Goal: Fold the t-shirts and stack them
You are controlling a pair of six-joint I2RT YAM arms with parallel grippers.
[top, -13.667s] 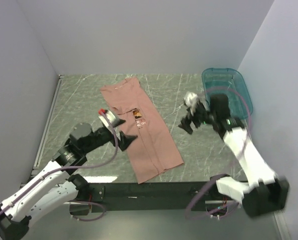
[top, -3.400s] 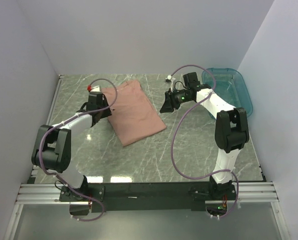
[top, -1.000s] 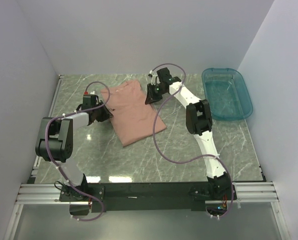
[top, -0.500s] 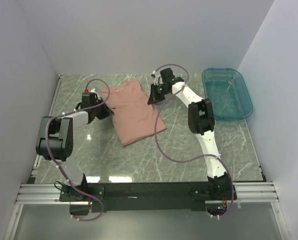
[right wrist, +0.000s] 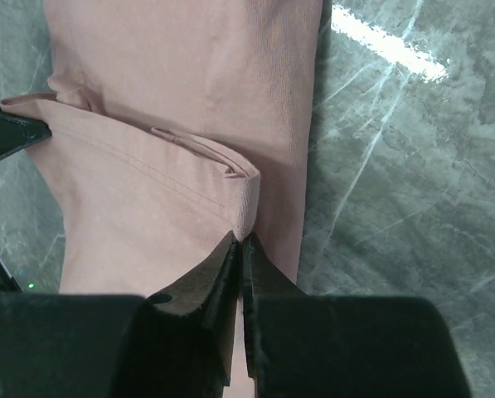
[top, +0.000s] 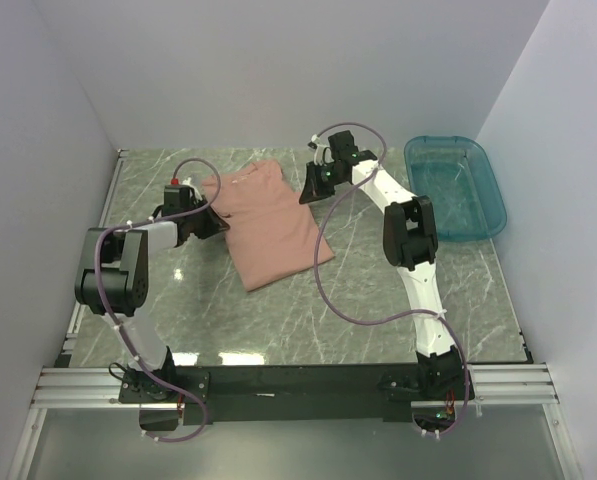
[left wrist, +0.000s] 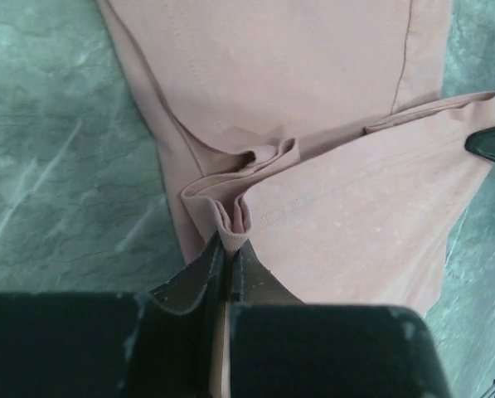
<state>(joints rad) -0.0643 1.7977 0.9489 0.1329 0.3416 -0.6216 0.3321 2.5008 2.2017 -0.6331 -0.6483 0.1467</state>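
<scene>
Grey-green marbled stone makes up your table (top: 398,300), boxed in by plain pale walls (top: 278,70) on three sides. Your left arm (top: 148,237) climbs along the left side, bends sharply at the elbow and runs its forearm low across the surface toward the middle. Your right arm (top: 388,190) stretches far out from its base, folds at the elbow and angles its forearm back toward the left. A purple cable (top: 323,290) loops loosely beside each arm. The salmon-pink t-shirt (top: 273,225) lies folded into a slanted oblong on the far left-centre of the table, between the two wrists. Your left gripper (left wrist: 230,249) sits at the shirt's left edge with its fingers pressed together on a bunched ridge of cloth. Your right gripper (right wrist: 240,245) sits at the opposite edge, its fingers likewise clamped on the corner of a turned-over hem. Both pinched points belong to one upper layer, which runs taut from side to side. A faint row of marks shows through the fabric in the left wrist view, too weak to read. One teal see-through bin (top: 456,185) rests at the far right corner, well apart from the shirt.
</scene>
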